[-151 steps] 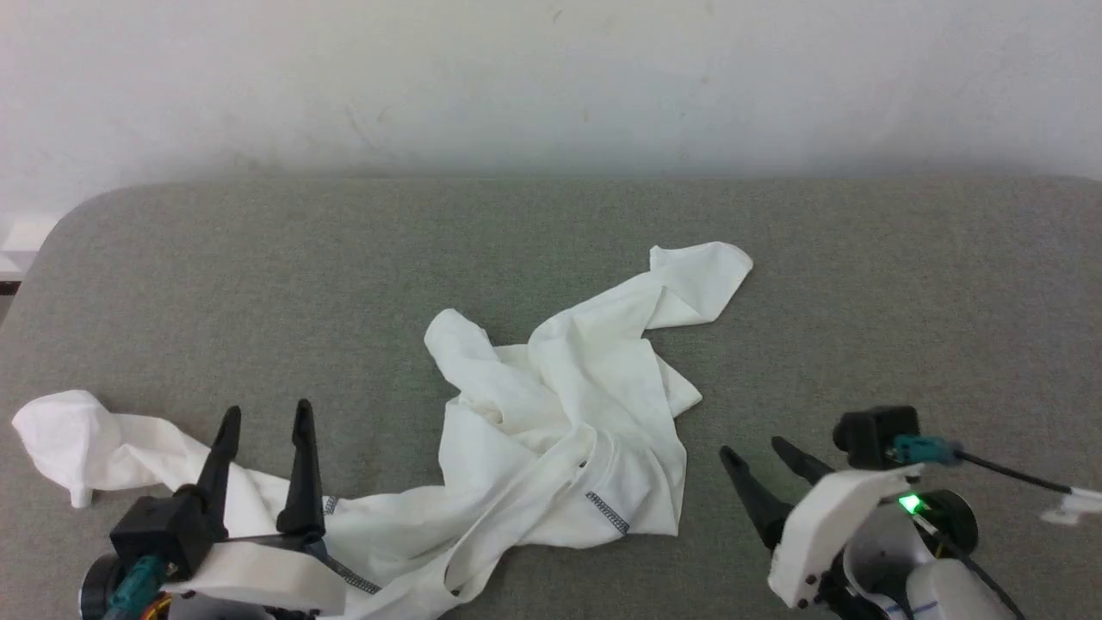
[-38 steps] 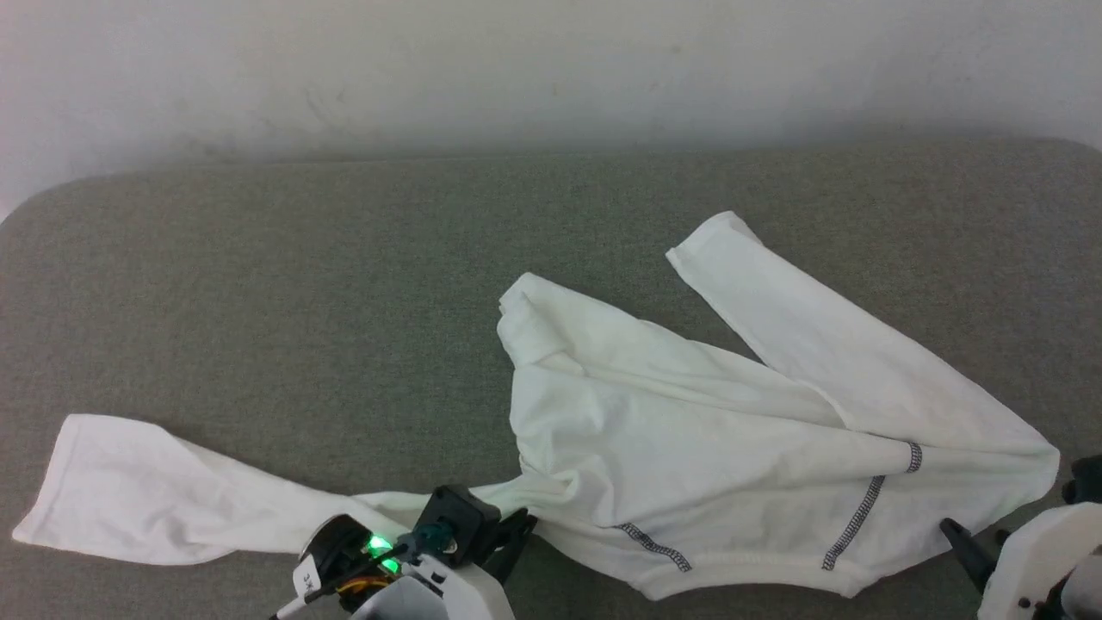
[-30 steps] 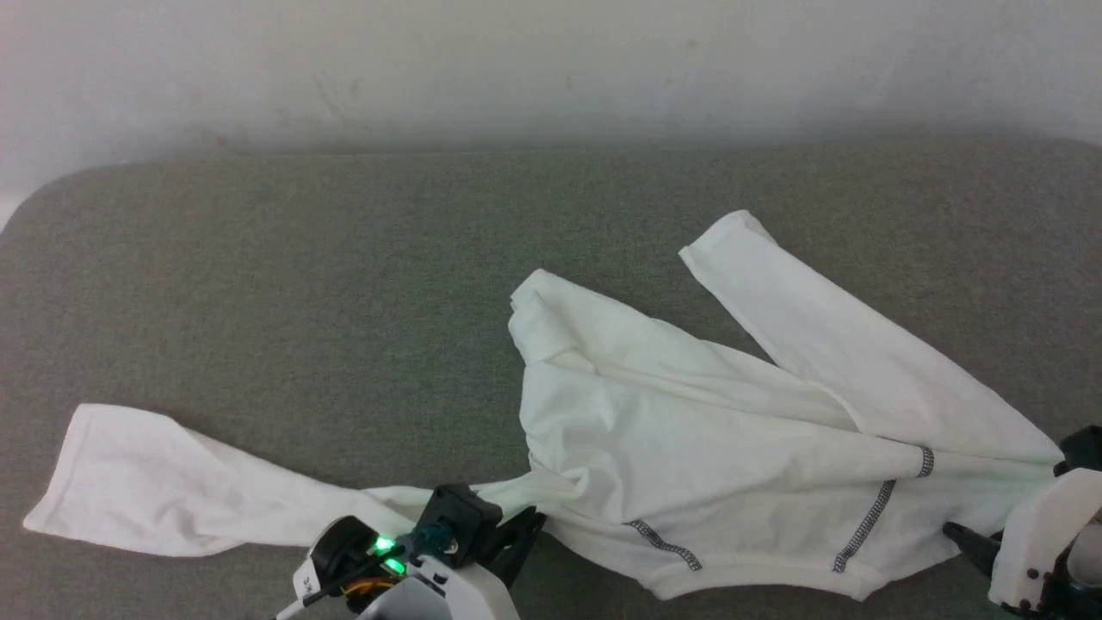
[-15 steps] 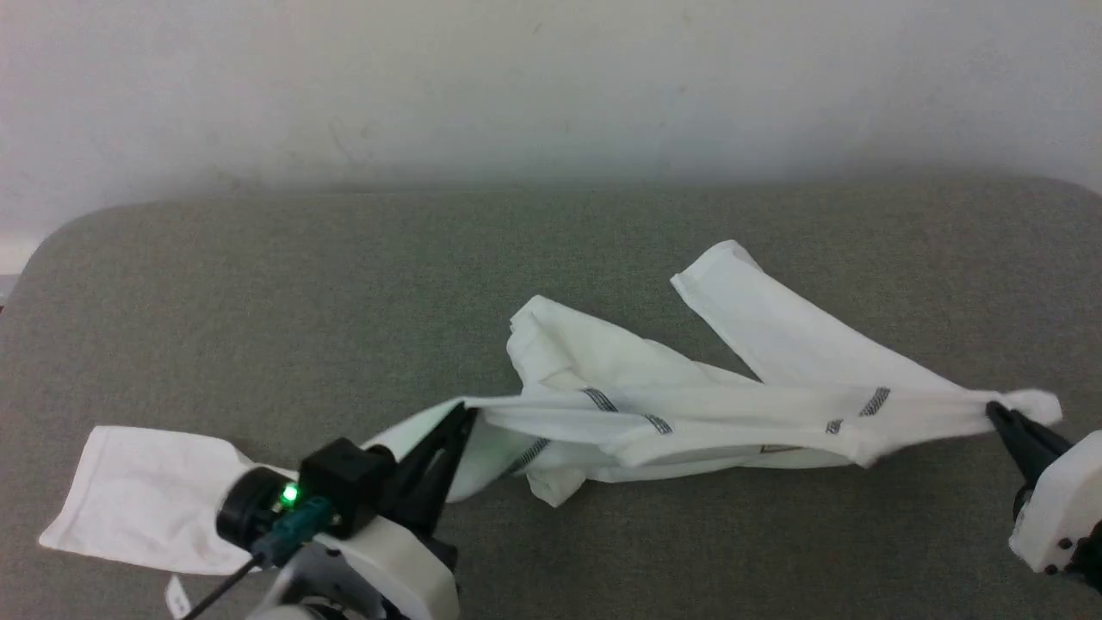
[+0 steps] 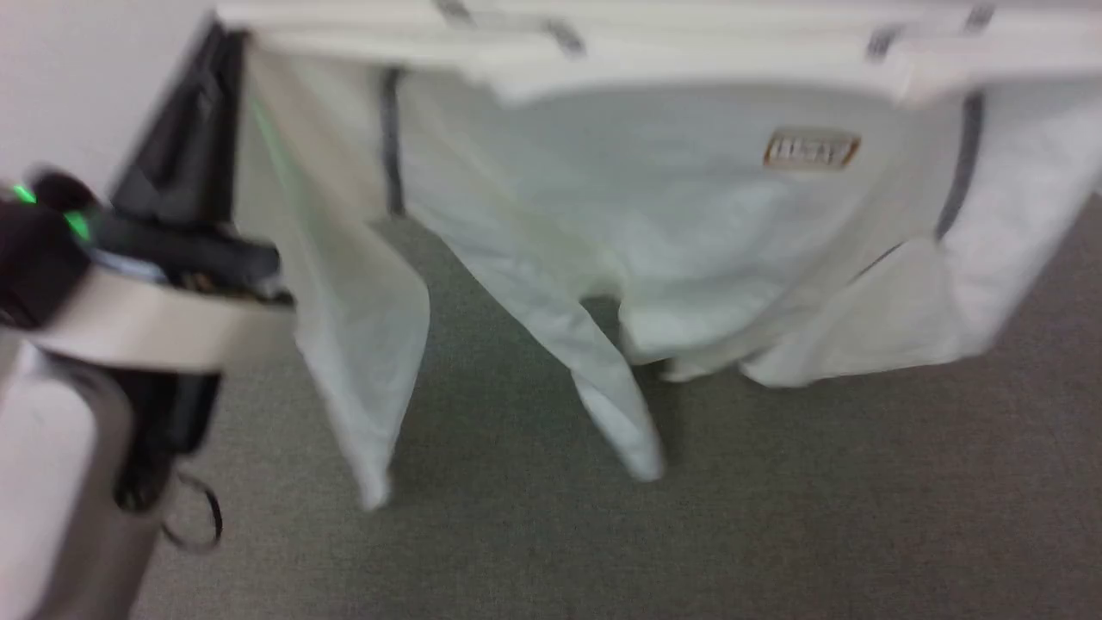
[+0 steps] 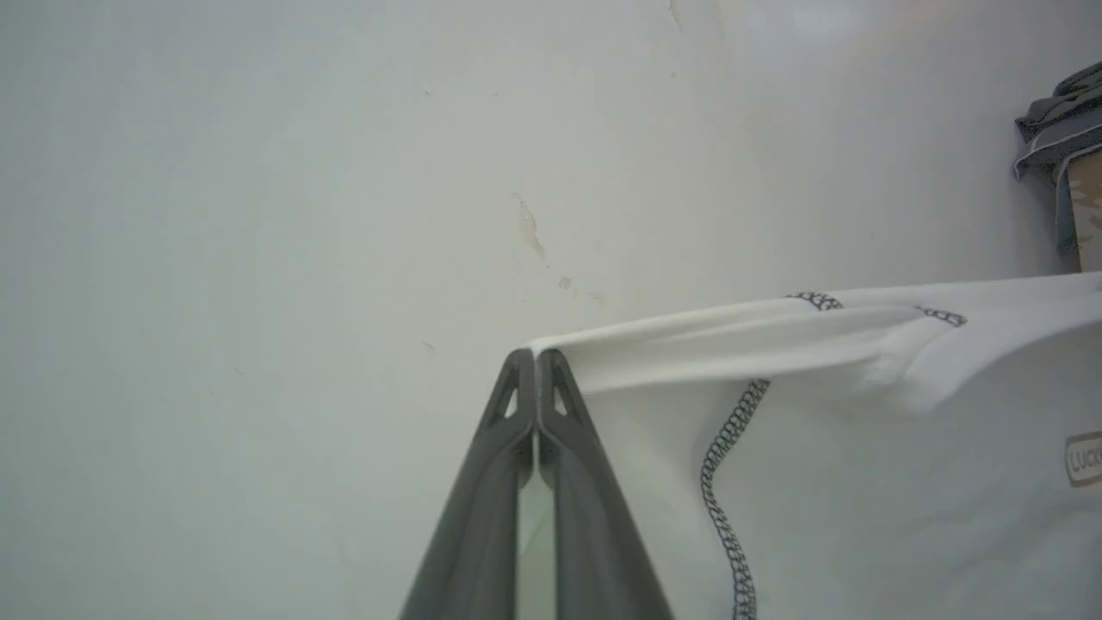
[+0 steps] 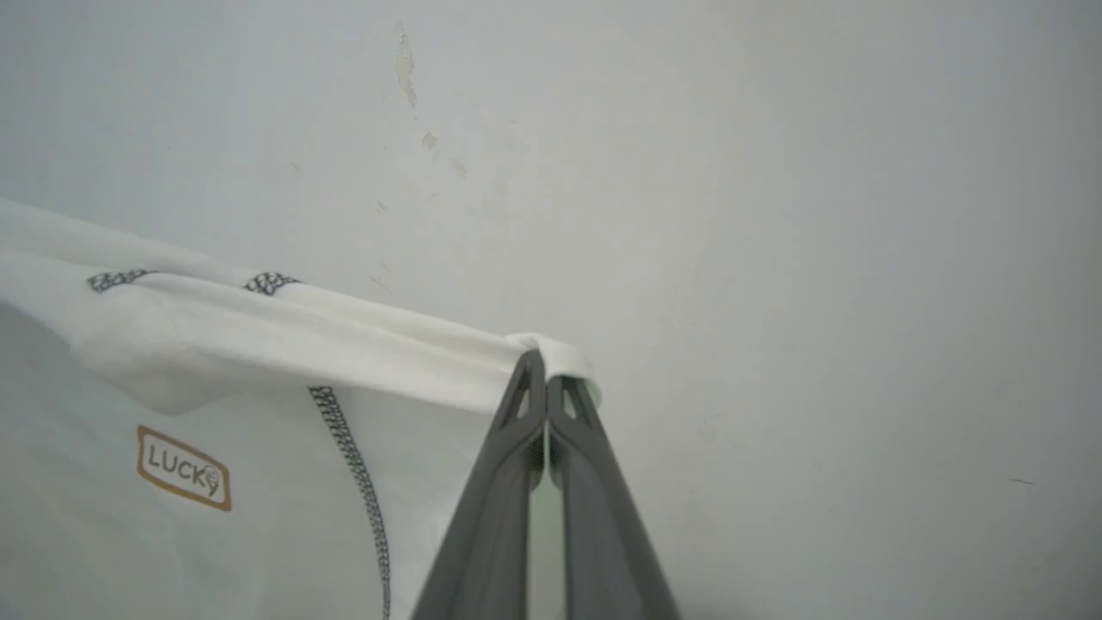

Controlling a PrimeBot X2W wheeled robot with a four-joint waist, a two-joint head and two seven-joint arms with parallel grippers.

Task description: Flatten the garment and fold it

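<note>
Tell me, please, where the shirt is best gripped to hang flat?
Probably grip the shirt at both corners of its upper edge, each from its own side: the left gripper and the right gripper pinch there, and it hangs spread between them.

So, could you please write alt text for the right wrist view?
The right claw, shut, pinches the top edge of a hanging white shirt. A brown-bordered LUCKY patch and dark stitching show on it, against a pale wall.

Garment (image 5: 689, 224) now lifted off the grey surface (image 5: 775, 517), hanging stretched between left gripper (image 6: 536, 357) and right gripper (image 7: 545, 362), the right newly clamped.
</note>
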